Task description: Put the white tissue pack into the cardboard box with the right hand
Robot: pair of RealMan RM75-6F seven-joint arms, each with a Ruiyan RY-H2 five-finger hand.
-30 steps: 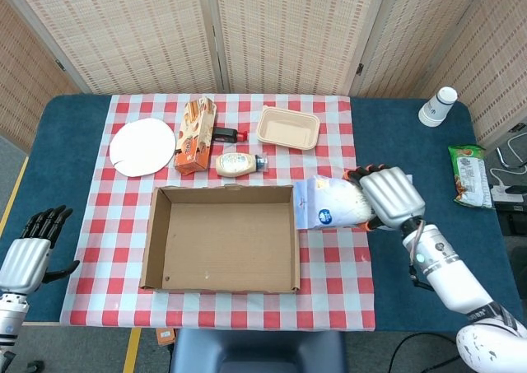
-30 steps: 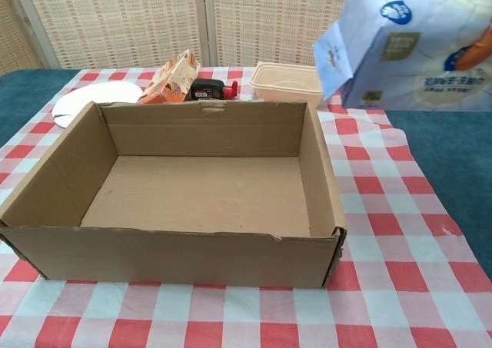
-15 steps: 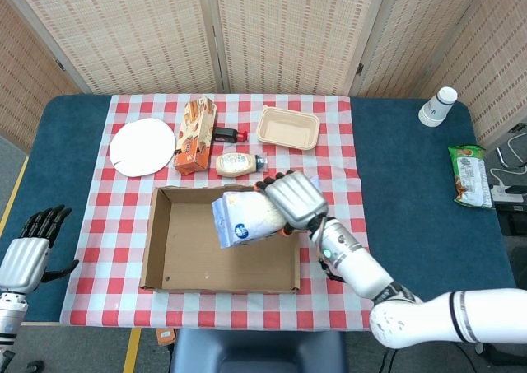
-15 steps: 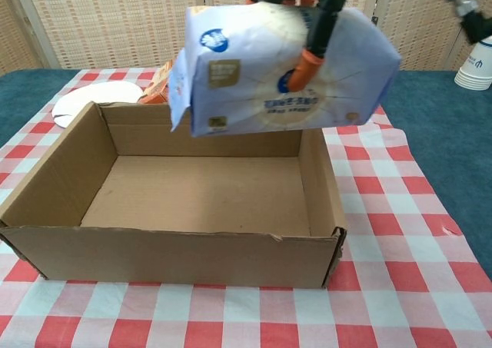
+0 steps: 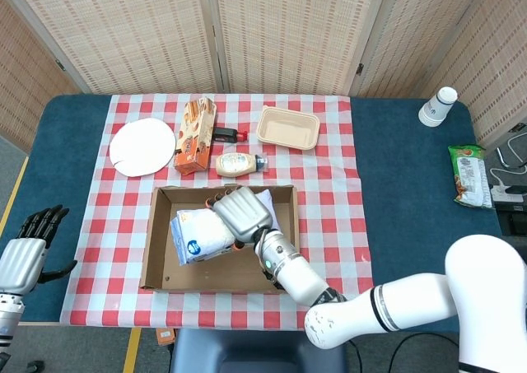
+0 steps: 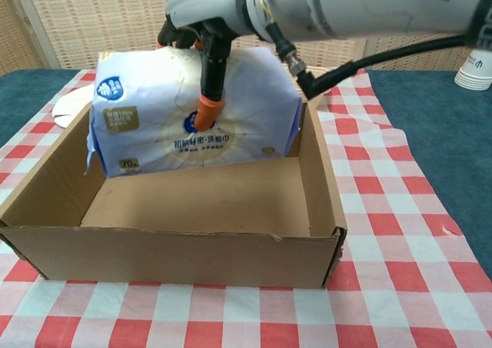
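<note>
Tissue pack held above the cardboard box

Head view: the right hand (image 5: 239, 212) grips one white tissue pack (image 5: 198, 235) over the one cardboard box (image 5: 160, 270); the left hand (image 5: 33, 243) hangs empty, fingers apart, left of the box.
Chest view: blue logos and small Chinese print on the pack, not legible.
</note>
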